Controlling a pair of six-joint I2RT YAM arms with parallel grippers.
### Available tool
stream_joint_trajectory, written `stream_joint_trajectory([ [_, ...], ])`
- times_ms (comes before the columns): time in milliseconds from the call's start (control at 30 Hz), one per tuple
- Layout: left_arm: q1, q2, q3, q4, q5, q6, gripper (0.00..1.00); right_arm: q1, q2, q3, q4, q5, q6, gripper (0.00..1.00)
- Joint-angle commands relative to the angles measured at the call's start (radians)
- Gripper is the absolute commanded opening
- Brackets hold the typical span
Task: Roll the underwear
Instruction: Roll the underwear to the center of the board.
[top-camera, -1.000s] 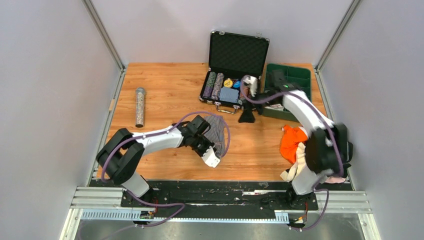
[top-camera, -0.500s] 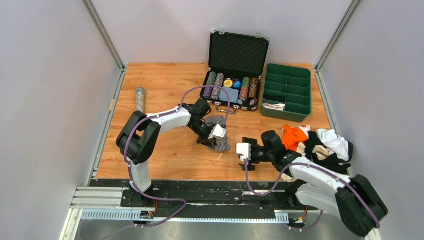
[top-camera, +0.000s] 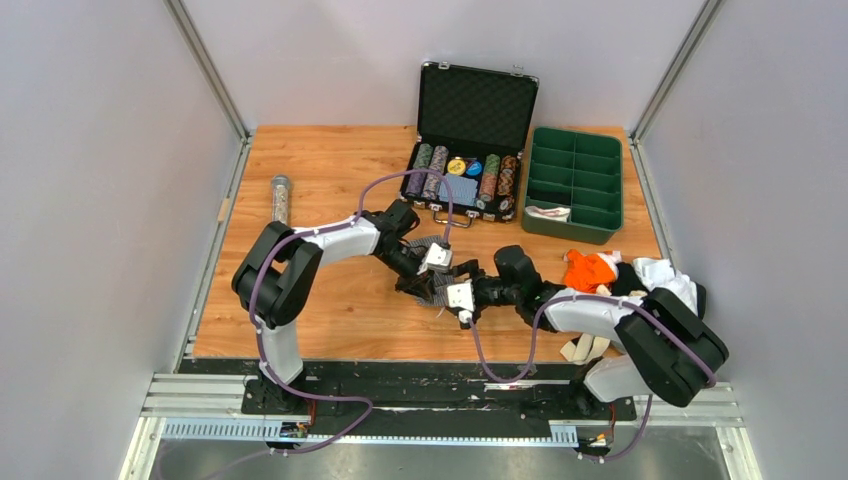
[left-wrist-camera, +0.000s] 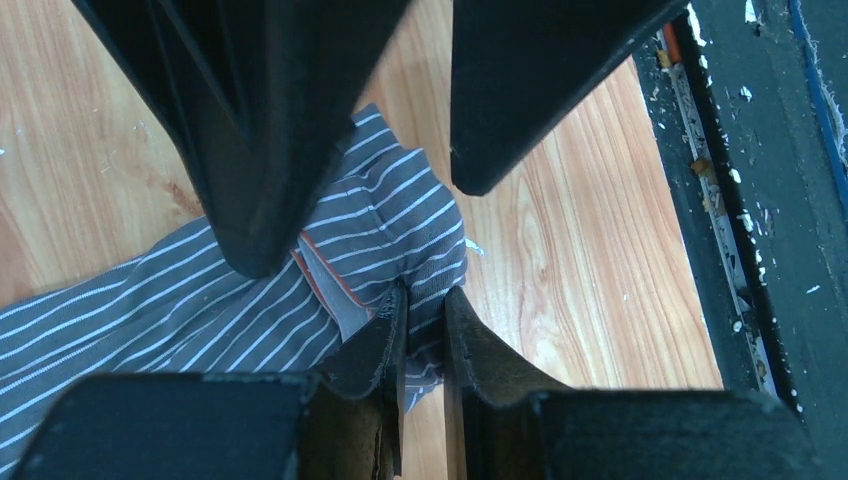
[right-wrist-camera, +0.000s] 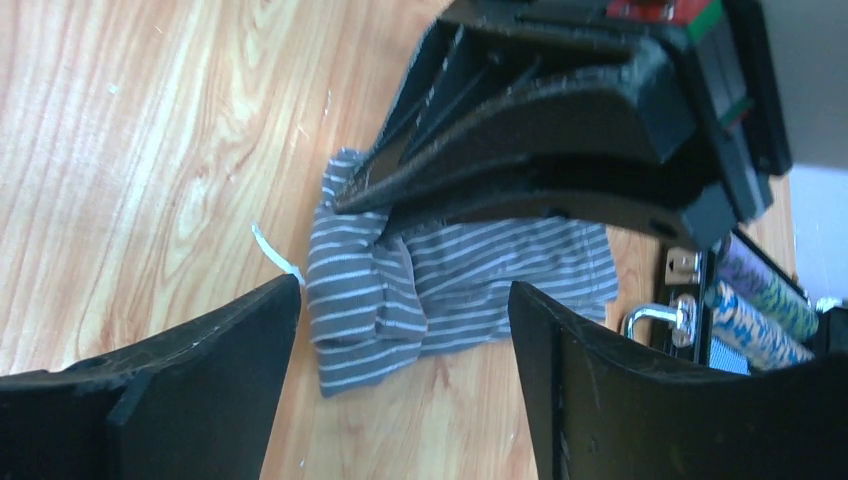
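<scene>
Wood-grain table: smooth, cloth likely slides. Pile at right: soft, crumpled, mixed colours. Striped briefs mid-frame: thin pinstriped fabric, bunched. Left gripper pinches their fold. Right gripper gapes wide, straddling. Best: clamp free edge, keep taut, roll tight.

One striped underwear, one underwear heap, one tube, and one green tray beside one chip case.

High rear camera looks down; both wrist cameras, close, share the grey pinstriped cloth underwear at their jaws.
</scene>
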Motion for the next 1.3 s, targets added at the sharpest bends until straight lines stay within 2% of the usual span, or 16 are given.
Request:
stream_joint_trajectory([
  [0,0.011,-0.011,-0.018,0.011,0.037,-0.036,0.11,0.007,0.04,0.093,-0.088,-0.149,-0.112,0.73],
  [100,0.02,-0.016,-0.02,0.015,0.039,-0.043,0.11,0.007,0.085,0.134,-0.166,-0.159,-0.134,0.65],
  [367,0.033,-0.018,-0.023,0.013,0.054,-0.055,0.11,0.007,0.166,0.141,-0.193,-0.141,-0.185,0.6],
  [400,0.034,-0.018,-0.023,0.014,0.057,-0.056,0.11,0.007,0.176,0.142,-0.189,-0.133,-0.184,0.57],
  [467,0.033,-0.019,-0.024,0.016,0.058,-0.06,0.11,0.007,0.2,0.156,-0.18,-0.107,-0.166,0.44],
  [567,0.04,-0.025,-0.025,0.01,0.058,-0.076,0.11,0.005,0.224,0.2,-0.204,-0.046,-0.11,0.2],
  [600,0.049,-0.037,-0.027,0.023,0.064,-0.116,0.12,0.005,0.223,0.222,-0.233,-0.027,-0.087,0.14],
  [667,0.064,-0.063,-0.032,0.064,0.063,-0.233,0.14,-0.007,0.223,0.282,-0.339,-0.026,-0.051,0.08],
  [700,0.07,-0.085,-0.038,0.08,0.063,-0.285,0.15,-0.016,0.221,0.312,-0.415,-0.051,-0.042,0.06],
  [733,0.077,-0.096,-0.039,0.1,0.059,-0.402,0.16,-0.029,0.218,0.343,-0.494,-0.088,-0.037,0.05],
  [867,0.092,-0.133,-0.053,0.084,0.018,-0.57,0.16,-0.059,0.229,0.448,-0.777,-0.183,-0.043,0.03],
  [1000,0.106,-0.122,-0.067,0.058,0.009,-0.638,0.11,-0.063,0.278,0.528,-0.974,-0.249,-0.018,0.02],
  [1167,0.138,-0.014,-0.006,-0.002,0.071,-0.783,0.0,-0.064,0.394,0.669,-1.151,-0.301,0.014,0.02],
  [1267,0.157,0.024,0.002,-0.05,0.104,-0.849,0.0,-0.069,0.456,0.735,-1.238,-0.317,0.01,0.02],
])
